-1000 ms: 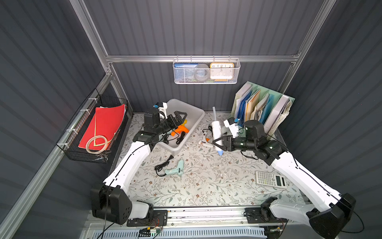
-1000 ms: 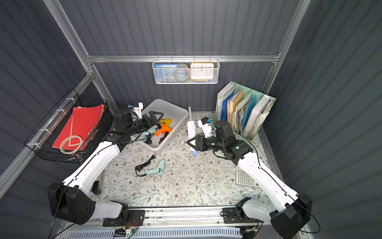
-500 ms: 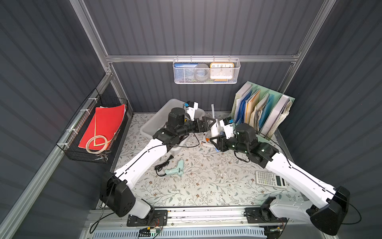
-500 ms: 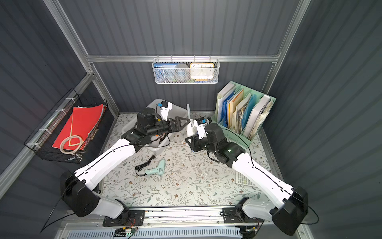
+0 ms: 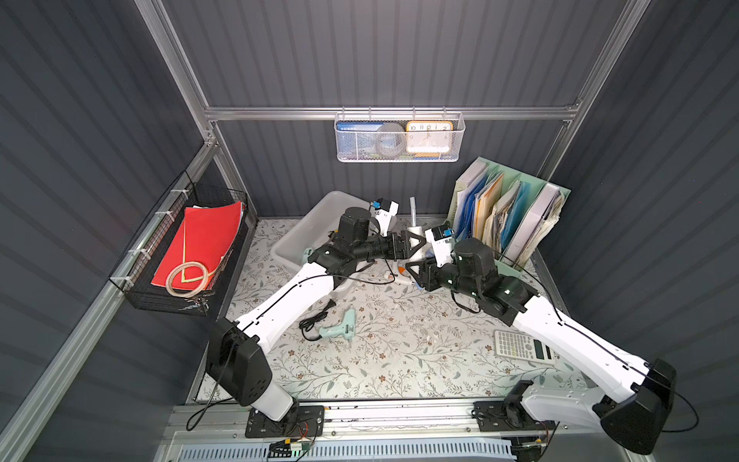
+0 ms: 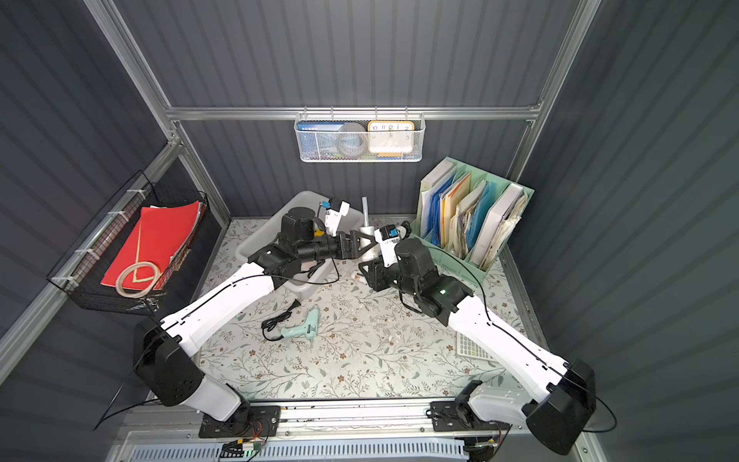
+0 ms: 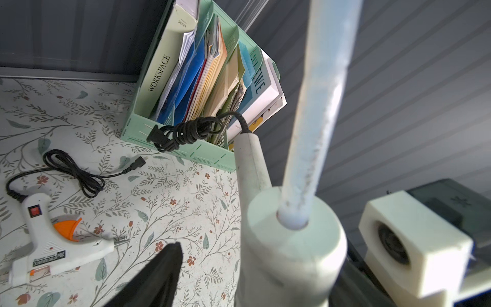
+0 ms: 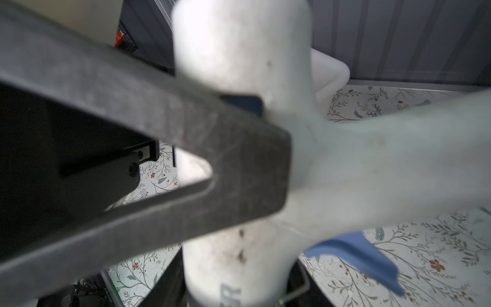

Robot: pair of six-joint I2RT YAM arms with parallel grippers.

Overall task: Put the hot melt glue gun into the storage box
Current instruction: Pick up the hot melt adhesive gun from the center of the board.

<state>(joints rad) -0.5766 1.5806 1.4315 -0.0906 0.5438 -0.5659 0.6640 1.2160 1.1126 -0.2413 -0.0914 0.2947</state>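
Floral tabletop (image 5: 400,360): right gripper (image 5: 414,276) clamps glue gun (image 7: 292,252), left gripper (image 5: 420,242) open around it

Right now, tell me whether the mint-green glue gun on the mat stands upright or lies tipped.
Tipped. The mint-green glue gun lies on its side on the floral mat, black cord bunched beside it.

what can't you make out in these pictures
storage box contents: both top views, left arm covers most.
calculator: a top view, right arm hides most of it.
white glue gun: right wrist view, blurred, too near the lens.
whether the left jaws touch it: unclear in every view.
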